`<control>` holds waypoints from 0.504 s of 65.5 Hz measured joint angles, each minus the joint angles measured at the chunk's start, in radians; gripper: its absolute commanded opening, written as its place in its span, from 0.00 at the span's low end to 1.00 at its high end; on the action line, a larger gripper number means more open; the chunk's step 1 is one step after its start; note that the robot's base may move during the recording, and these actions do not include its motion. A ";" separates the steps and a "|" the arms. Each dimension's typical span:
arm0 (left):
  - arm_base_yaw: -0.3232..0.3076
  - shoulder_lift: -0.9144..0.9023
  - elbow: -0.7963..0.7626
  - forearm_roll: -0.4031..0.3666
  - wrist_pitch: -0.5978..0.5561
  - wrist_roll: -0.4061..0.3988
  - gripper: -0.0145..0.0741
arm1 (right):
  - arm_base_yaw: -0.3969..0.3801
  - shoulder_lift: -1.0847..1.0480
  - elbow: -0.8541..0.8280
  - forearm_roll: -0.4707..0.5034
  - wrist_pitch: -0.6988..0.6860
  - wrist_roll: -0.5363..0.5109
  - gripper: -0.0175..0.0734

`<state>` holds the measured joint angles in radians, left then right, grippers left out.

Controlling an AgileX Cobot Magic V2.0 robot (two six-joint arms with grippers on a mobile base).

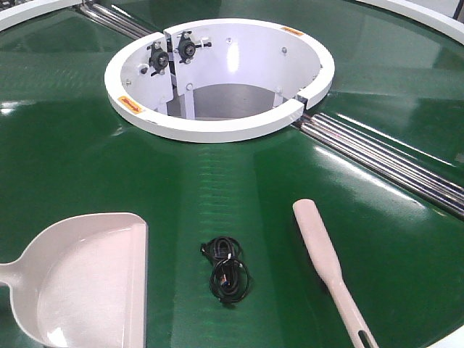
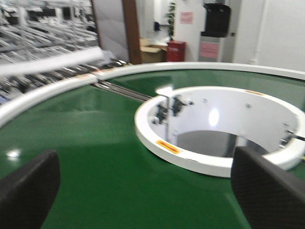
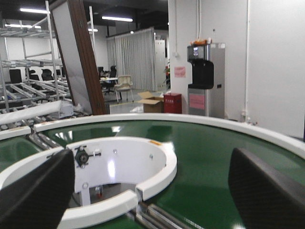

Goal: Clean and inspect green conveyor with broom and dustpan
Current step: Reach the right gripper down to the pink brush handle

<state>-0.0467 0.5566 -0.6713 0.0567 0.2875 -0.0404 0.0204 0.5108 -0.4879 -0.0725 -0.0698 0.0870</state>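
Note:
The green conveyor (image 1: 239,181) fills the front view, with its white ring opening (image 1: 217,80) at the back. On the belt at front left lies the pale pink dustpan (image 1: 87,286), mouth toward the right. The narrow pink broom (image 1: 330,264) lies at front right, head pointing away. Neither gripper shows in the front view. My left gripper (image 2: 143,191) hovers open over bare belt (image 2: 95,143), with nothing between its black fingers (image 2: 26,188). My right gripper (image 3: 150,193) is also open and empty, facing the ring (image 3: 114,167).
A coiled black cable (image 1: 226,267) lies on the belt between dustpan and broom. Chrome roller bars (image 1: 384,156) run from the ring to the right edge. A white outer rim (image 2: 57,86) bounds the belt. Racks and a water dispenser (image 3: 205,78) stand beyond.

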 measured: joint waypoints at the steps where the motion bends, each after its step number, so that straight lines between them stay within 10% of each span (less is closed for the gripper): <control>1: -0.007 0.007 0.000 -0.027 0.003 0.012 0.88 | 0.000 0.001 -0.002 -0.001 0.009 0.002 0.83; 17: -0.060 0.075 0.000 -0.346 0.010 0.332 0.84 | 0.000 0.125 -0.139 0.001 0.359 -0.061 0.83; 33: -0.060 0.079 0.000 -0.386 0.016 0.402 0.83 | 0.000 0.412 -0.409 0.235 0.721 -0.231 0.83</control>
<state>-0.1067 0.6358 -0.6713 -0.3298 0.3031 0.3620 0.0204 0.9226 -0.8966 0.1629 0.6508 -0.1442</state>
